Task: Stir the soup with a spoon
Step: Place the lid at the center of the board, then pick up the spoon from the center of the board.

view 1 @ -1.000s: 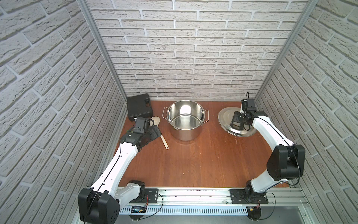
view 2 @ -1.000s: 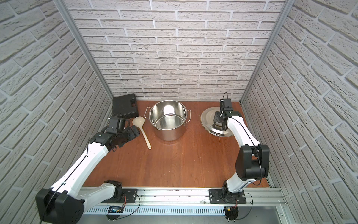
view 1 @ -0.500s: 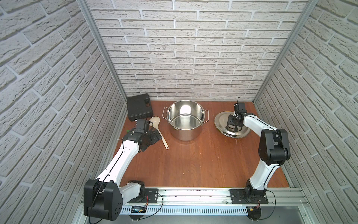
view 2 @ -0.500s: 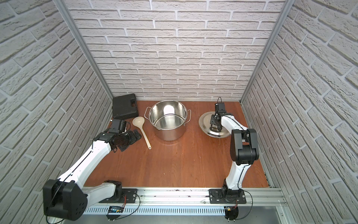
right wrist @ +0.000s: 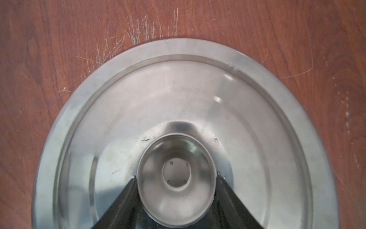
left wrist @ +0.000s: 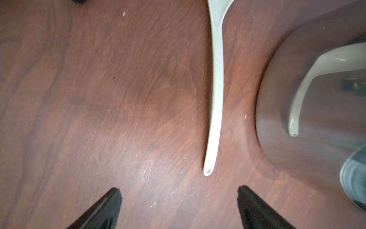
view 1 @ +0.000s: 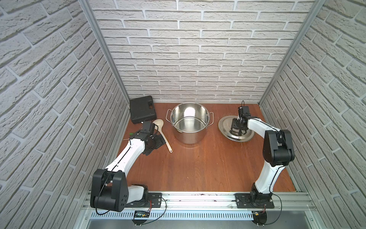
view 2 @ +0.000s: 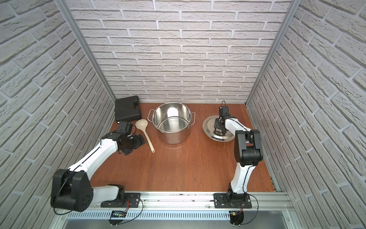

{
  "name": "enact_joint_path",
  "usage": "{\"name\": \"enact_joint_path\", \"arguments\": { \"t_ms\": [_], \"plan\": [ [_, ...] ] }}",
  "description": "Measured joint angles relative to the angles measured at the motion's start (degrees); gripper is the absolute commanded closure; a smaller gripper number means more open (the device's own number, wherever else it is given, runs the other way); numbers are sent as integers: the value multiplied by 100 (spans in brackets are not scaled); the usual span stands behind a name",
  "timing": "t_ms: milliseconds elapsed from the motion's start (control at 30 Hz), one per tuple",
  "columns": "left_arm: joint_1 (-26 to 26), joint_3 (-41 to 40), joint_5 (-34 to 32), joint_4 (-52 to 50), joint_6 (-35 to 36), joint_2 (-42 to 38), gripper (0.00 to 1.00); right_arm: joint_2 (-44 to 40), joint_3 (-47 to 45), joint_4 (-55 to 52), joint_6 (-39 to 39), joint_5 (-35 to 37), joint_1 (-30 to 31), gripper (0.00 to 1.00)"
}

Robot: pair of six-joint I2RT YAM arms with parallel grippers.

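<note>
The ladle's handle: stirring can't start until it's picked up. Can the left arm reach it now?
Probably yes: the left gripper hovers open beside the ladle, with only bare table between them.

Bright, even overhead light; my wrist views run softer.
Both top views are crisp, and the pot (view 1: 189,123) carries a white glare patch on its inner wall. My left wrist view smears near the pot's mirrored side; my fingers (left wrist: 105,210) sit dark and unfocused. The lid (right wrist: 178,95) shows soft highlights; table (right wrist: 39,29) scratches beyond it are sharp.
</note>
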Motion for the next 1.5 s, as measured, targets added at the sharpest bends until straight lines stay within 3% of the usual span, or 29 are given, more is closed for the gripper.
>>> {"name": "enact_joint_path", "arguments": {
  "t_ms": [300,433,667,833,1200,1500],
  "plan": [
    [0,-2,-48,313,-63,225,6,221,63,-286,133,-157,0,71],
    [0,-22,-50,472,-109,306,7,221,66,-376,164,-188,0,44],
    [-9,-2,-101,688,-114,708,13,186,61,-455,227,-289,0,12],
    [-74,162,-157,796,-168,1115,17,-127,-42,-531,214,-310,9,9],
    [-363,756,-282,1266,-385,2122,31,-1652,-448,-647,286,-332,142,9],
    [-520,739,-531,1482,-667,2391,46,-2367,-476,-835,343,-313,205,10]
  ]
}}
